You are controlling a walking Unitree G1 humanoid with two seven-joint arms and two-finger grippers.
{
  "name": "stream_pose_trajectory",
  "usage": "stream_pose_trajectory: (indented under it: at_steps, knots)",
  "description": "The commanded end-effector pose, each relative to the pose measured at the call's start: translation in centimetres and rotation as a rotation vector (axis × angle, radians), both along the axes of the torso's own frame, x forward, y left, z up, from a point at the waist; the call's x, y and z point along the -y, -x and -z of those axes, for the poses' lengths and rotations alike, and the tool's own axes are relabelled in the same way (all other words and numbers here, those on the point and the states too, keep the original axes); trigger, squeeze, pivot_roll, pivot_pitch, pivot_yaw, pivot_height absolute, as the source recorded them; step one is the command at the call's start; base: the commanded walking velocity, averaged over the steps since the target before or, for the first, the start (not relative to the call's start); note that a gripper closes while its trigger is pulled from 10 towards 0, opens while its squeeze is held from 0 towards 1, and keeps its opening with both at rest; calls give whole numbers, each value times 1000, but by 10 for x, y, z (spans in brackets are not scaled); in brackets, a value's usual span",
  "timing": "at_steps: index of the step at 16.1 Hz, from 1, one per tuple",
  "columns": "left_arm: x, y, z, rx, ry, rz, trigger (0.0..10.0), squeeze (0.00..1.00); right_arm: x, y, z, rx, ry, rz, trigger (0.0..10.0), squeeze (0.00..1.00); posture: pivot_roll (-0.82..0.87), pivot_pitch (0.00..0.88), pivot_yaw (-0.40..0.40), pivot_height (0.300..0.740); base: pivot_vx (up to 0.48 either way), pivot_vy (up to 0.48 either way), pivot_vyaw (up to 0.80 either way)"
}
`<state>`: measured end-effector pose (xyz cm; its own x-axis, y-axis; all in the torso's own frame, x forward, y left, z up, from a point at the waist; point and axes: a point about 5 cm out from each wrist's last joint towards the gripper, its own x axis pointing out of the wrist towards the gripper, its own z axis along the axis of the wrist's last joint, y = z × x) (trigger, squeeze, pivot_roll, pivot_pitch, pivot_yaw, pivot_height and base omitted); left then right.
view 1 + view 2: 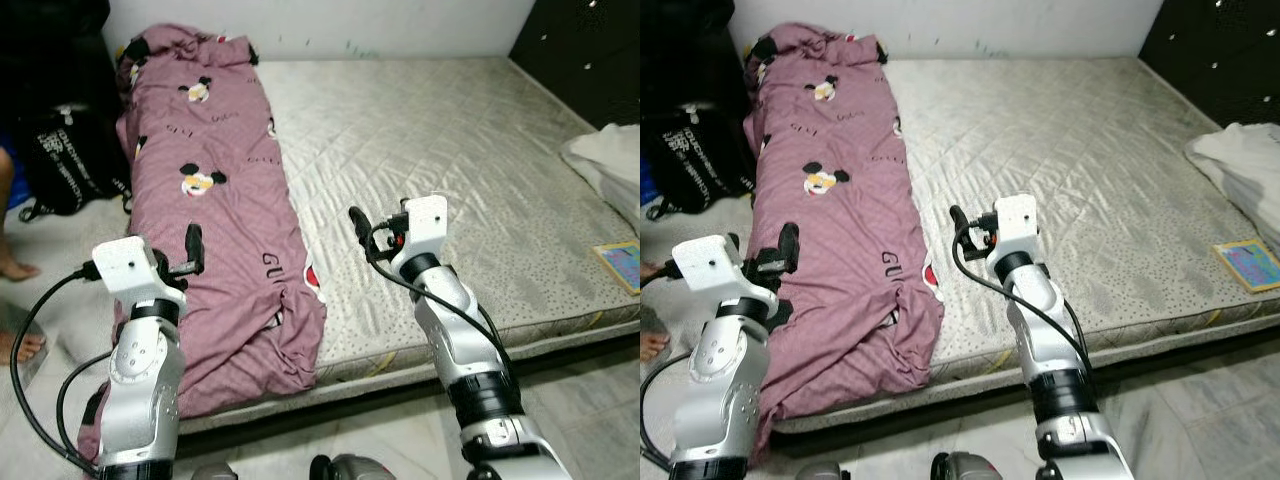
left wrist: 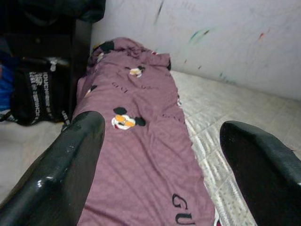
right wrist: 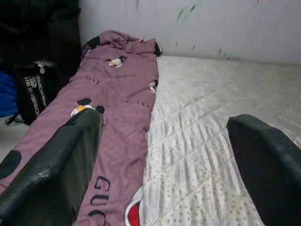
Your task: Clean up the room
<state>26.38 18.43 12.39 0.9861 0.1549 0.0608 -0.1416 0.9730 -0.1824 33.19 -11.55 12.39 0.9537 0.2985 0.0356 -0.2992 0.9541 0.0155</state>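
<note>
pale tiled floor point(image 1: 600, 400) ran along the near edge of a low bare mattress point(image 1: 450, 170), its quilted grey top uncovered over most of its width. nearest the camera, the left gripper point(image 1: 193, 247) hovered over the lower end of a mauve blanket point(image 1: 220, 210), fingers spread wide with nothing between them; the right gripper point(image 1: 357, 228) hung just beside the blanket's inner edge over the mattress, also parted and empty. the blanket lay as a long rumpled strip down the mattress's left side, its near end bunched and spilling over the edge toward the floor, its far end heaped against the white wall point(image 1: 330, 25). it looked soft, light and limp, likely to sag and slide through a shallow pinch, so a deep bite on the thick bunched fold at the near corner seemed the safest hold. further off, a black bag point(image 1: 65, 160) sat left of the bed, a person's bare foot point(image 1: 15, 268) beside it, and white cloth point(image 1: 610, 165) and a small book point(image 1: 620, 262) lay at the right edge.
</note>
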Motion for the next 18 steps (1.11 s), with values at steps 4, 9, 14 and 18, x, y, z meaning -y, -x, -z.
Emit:
stream_pose_trajectory:
  at_steps: [4,9,14,18]
  knots:
    - [5,6,-5,0,8,15,10000,0,3,6,2,-24,-2,-8,10000,0,50,128,-71,675,0,0,0]
    - [6,7,-6,-13,14,16,10000,0,5,10,1,-37,-1,-13,10000,0,46,138,-71,615,0,0,0]
    - [5,5,-7,-15,18,3,10000,0,4,9,0,-47,10,-21,10000,0,47,127,-76,610,0,0,0]
    - [3,3,-8,-13,21,-6,10000,0,3,8,-1,-50,15,-25,10000,0,45,129,-77,602,0,0,0]
